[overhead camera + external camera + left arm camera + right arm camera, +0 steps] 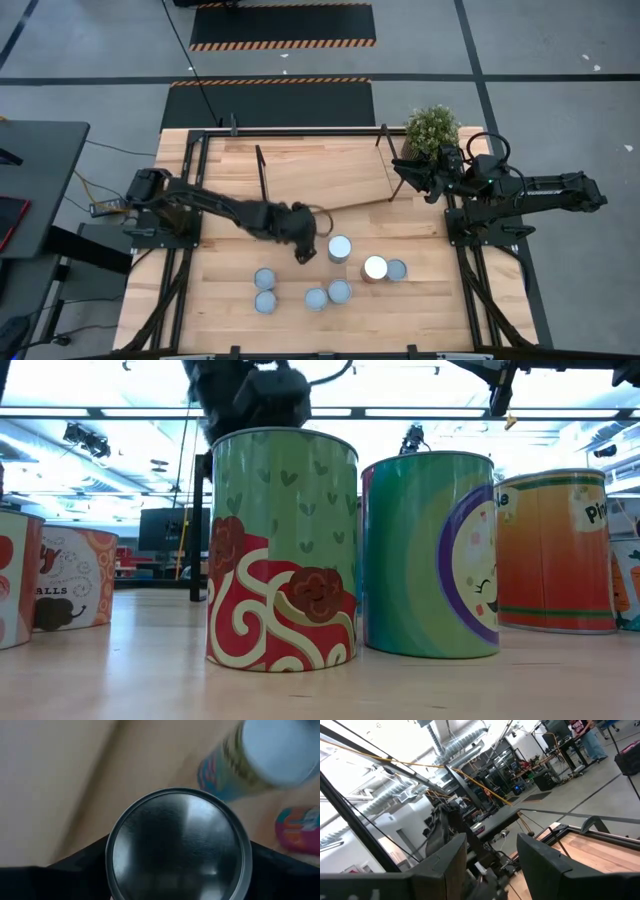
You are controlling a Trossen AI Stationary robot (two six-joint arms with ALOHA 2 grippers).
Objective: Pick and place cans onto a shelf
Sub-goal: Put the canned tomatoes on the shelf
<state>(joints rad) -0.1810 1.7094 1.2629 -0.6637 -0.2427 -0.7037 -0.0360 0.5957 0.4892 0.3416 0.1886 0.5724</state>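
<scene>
My left gripper [303,245] hangs over the middle of the table, fingers down, shut on a can with a dark silvery top [177,845]. The gripper hides this can in the high view. In the low view the gripper [250,395] shows above a green and red can [282,550], which hides the held can. Several more cans stand on their bases nearby, among them one at the right of the gripper [340,248]. The slanted light-wood shelf [320,165] stands at the far side. My right gripper [415,180] is open and empty by the shelf's right end. My left gripper has the can between its two fingers, one dark finger [75,870] on each side of the round wall just under the rim [111,851]. The fingers come from above, pointing down. The can is upright. Whether it is off the table I cannot tell.
A potted green plant [432,130] stands at the far right corner beside my right gripper. Loose cans cluster near the front: two at the left [265,290], two in the middle [328,295], two at the right [385,269]. The shelf's black rod frames [262,170] rise at both ends.
</scene>
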